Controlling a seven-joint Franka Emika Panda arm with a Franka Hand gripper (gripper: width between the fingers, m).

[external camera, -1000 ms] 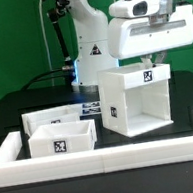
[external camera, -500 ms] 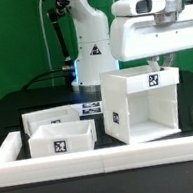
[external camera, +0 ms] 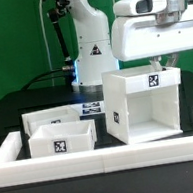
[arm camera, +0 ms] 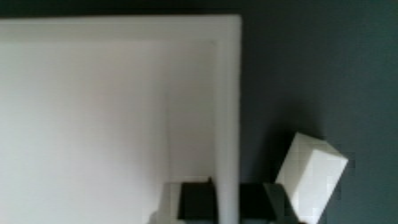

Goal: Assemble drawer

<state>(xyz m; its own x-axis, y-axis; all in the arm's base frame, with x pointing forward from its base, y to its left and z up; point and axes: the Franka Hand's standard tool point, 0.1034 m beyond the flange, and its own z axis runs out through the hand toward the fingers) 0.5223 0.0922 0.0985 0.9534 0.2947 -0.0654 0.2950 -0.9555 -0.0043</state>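
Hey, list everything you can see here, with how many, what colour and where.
housing: one, white, tag on top, toward the exterior view's right
front tray: one, white, tagged, on the exterior view's left of the housing
rear tray: one, white, behind the front tray
marker board: one, white, flat between rear tray and housing
border wall: one, white, low, along front and sides
table: one, black
arm: one, white, above the housing
pincer: one, dark, astride the housing's wall

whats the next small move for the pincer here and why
Probably keep the pincer closed on the housing wall and go on carrying the housing: the wrist view shows that thin wall between its fingers, and the housing moves with them. The near tray and far tray sit beside the housing, not yet inserted.
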